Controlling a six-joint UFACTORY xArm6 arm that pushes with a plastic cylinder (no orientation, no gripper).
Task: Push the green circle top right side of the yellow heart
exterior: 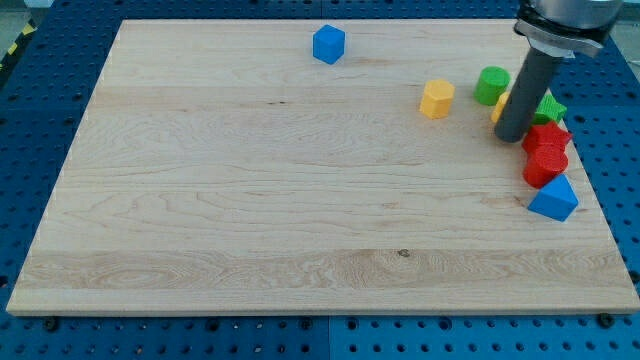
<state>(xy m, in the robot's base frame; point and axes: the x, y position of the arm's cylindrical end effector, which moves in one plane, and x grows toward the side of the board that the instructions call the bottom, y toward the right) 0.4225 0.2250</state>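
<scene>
The green circle (pixel 491 85) lies near the view's top right on the wooden board (pixel 250 200). A yellow block (pixel 437 99) with an angular outline sits to its left, a small gap apart. A second yellow block (pixel 499 106) shows only as a sliver just below the green circle; the rod hides most of it, so I cannot tell its shape. My tip (pixel 511 138) rests on the board just below that sliver and below right of the green circle, not touching the circle.
A green star (pixel 549 108) lies right of the rod. Two red blocks (pixel 546 138) (pixel 545 164) and a blue triangle (pixel 553 199) are stacked down the board's right edge. A blue cube (pixel 328 44) sits near the top edge.
</scene>
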